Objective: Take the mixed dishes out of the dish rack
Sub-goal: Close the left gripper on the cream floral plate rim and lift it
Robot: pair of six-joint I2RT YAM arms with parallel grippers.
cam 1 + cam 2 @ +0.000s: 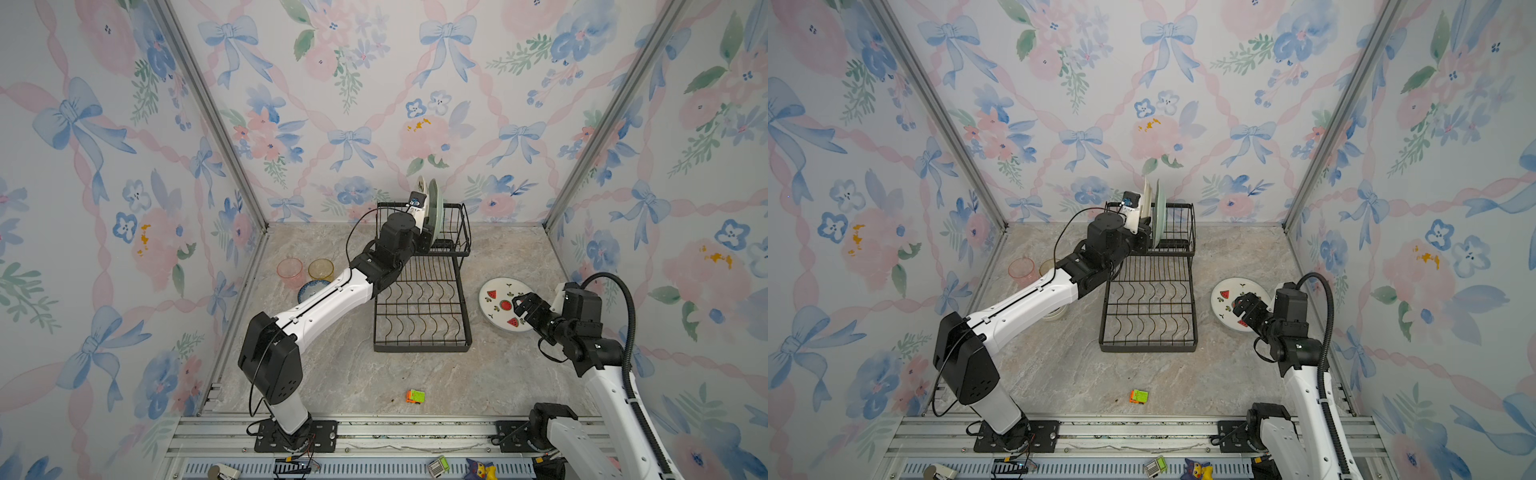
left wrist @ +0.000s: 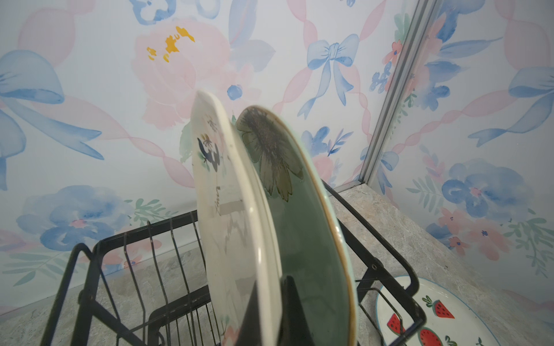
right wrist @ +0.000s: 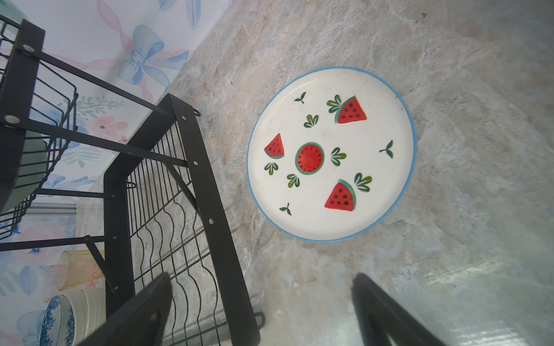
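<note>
Left gripper (image 2: 274, 287) pinches the cream plate (image 2: 227, 209), upright in the dish rack's (image 1: 420, 347) far basket beside the green plate (image 2: 302, 227); next, I'd lift straight up. My right gripper (image 3: 262, 277) gapes above the unloaded watermelon plate (image 3: 329, 152).

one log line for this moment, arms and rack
left jaws: shut on cream plate in dish rack upper basket | right jaws: open near watermelon plate on table | in rack: cream plate, green plate

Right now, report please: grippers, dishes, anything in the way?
Left gripper shut on cream plate in rack. Right gripper open, by watermelon plate on table. Green plate close beside cream plate, may rub on lift.
</note>
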